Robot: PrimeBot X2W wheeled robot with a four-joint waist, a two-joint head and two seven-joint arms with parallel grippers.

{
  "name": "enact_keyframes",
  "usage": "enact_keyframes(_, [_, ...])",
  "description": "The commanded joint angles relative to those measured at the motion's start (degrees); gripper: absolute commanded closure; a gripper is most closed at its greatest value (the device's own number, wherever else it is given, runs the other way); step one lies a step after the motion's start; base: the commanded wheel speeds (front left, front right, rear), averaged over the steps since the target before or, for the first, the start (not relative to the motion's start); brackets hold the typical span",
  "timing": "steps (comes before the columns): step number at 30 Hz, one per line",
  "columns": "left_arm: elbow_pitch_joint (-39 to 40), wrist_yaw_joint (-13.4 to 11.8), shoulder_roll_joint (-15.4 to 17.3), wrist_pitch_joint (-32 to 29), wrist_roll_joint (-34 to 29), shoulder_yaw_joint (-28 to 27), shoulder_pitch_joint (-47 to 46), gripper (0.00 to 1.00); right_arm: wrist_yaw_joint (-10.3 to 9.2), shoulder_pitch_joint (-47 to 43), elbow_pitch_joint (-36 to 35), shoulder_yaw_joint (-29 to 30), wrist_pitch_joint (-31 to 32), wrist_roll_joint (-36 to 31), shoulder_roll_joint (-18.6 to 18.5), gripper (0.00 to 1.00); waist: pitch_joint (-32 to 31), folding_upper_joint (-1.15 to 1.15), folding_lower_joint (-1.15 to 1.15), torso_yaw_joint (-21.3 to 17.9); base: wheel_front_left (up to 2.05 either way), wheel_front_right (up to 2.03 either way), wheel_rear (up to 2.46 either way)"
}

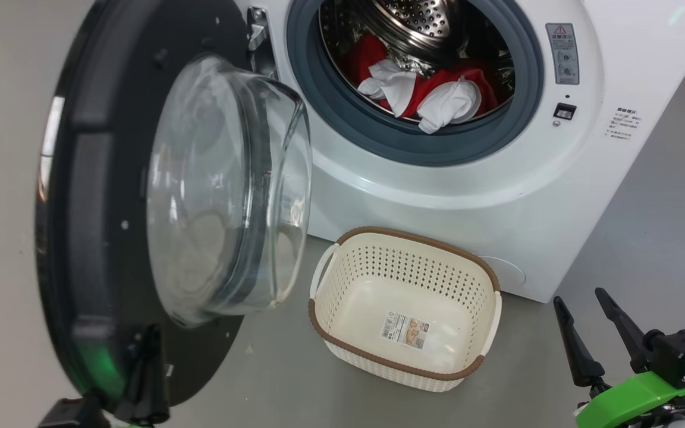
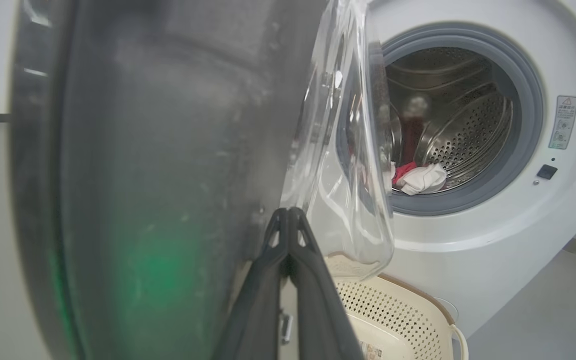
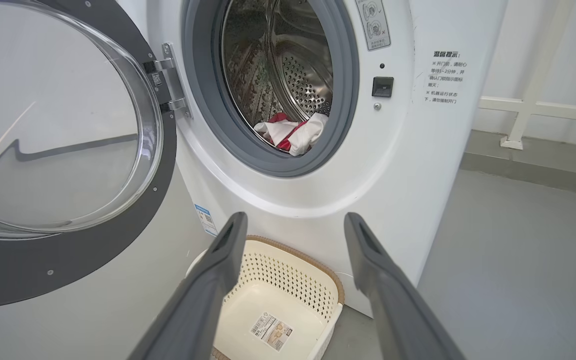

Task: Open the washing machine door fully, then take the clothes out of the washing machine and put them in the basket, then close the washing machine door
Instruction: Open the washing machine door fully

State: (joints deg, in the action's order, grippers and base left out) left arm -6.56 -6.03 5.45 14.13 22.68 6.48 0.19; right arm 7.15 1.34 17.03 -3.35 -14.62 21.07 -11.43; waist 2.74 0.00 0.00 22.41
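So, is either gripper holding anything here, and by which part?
Nothing is held. The left gripper is shut empty, its tips at the black inner face of the door; the right gripper is open and empty.

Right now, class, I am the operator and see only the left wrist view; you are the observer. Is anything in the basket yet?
Observer: No, the basket holds only its paper label.
Operator: Where is my right gripper?
Observer: The right gripper hangs open beside the basket, holding nothing.
Operator: How much is there in the drum?
Observer: A heap of red and white clothes lies at the front, reaching the grey ring.
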Motion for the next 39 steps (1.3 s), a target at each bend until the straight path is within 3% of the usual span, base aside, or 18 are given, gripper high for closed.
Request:
enact_keyframes(1, [1.8,-0.5,1.8,0.9,0.1,-5.2,-2.6,1.0,0.34,1.3,-1.7,-1.4,-0.4,0.0,-1.1,0.0,0.3,0.0,0.0,-0.2,0.0,0.0,0.0])
enact_keyframes(20, [-5.7,1.8,4.3,0.9,-1.7,-21.0,-10.9,1.0,0.34,3.8,-2.2,-1.9,-0.4,0.3,-2.4,0.0,4.5,0.0,0.0,-1.7,0.0,0.0,0.0])
enact_keyframes(39, [-21.4,6.3,9.7,0.9,-5.1,-35.7,-20.2,1.0,0.34,5.8,-2.2,-3.5,-0.4,0.4,-2.6,0.0,7.8,0.0,0.0,-5.0,0.0,0.0,0.0])
